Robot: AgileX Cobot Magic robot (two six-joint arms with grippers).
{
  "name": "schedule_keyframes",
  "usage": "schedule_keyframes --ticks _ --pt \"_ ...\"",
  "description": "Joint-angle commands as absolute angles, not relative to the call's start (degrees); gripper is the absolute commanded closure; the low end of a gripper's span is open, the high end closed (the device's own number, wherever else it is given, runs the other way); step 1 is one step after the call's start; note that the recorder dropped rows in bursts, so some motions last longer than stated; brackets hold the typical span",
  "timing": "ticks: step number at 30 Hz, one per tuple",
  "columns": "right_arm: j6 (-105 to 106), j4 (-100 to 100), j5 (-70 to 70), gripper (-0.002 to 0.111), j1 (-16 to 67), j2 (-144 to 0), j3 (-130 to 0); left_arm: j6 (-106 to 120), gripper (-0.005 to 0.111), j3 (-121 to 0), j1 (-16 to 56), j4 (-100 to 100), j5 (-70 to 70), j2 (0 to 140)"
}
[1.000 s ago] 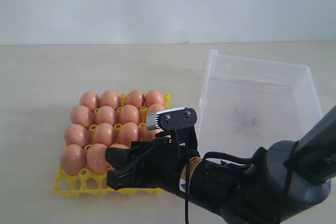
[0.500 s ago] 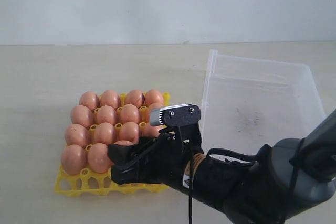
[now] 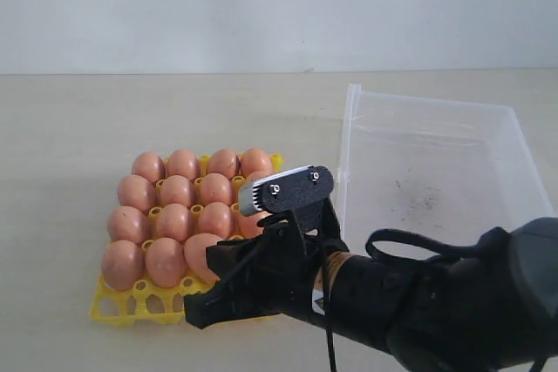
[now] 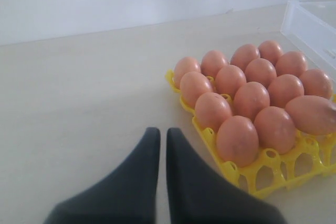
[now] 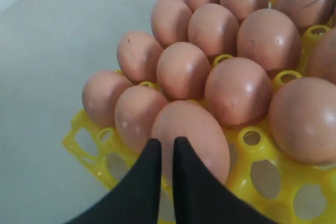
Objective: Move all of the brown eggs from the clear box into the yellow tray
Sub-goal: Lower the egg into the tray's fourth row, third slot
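Observation:
The yellow tray [image 3: 113, 307] sits left of centre, with brown eggs [image 3: 176, 191] in nearly all its cups. One egg [image 3: 200, 252] lies on its side in the front row, also seen as the long egg [image 5: 191, 137] in the right wrist view. My right gripper [image 3: 197, 313] hangs shut and empty just in front of that egg, fingertips together [image 5: 163, 143]. The clear box [image 3: 501, 141] on the right holds no eggs, only dark specks. My left gripper [image 4: 158, 132] is shut and empty over bare table beside the tray [image 4: 247, 179]; it does not show in the exterior view.
The right arm's dark body [image 3: 410, 302] fills the lower right foreground, in front of the box's near side. A corner of the box [image 4: 310, 19] shows in the left wrist view. A pale wall runs along the table's far edge.
My right gripper was open beside an egg in the tray's front row, and its jaws closed empty. The egg now lies uncovered on its side.

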State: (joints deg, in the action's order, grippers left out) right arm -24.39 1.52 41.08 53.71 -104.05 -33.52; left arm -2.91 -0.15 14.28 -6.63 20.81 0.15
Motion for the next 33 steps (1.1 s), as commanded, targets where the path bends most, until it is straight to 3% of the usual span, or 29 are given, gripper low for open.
schedule_keyframes --ticks 1,33 --pt "-22.4 0.6 35.2 0.109 53.7 -103.6 -36.3 -3.4 0.103 0.0 14.5 -6.7 20.6 0.0" --pt "-17.0 -3.5 29.6 0.109 50.9 -103.0 -36.2 -3.4 0.103 0.0 14.5 -6.7 20.6 0.0"
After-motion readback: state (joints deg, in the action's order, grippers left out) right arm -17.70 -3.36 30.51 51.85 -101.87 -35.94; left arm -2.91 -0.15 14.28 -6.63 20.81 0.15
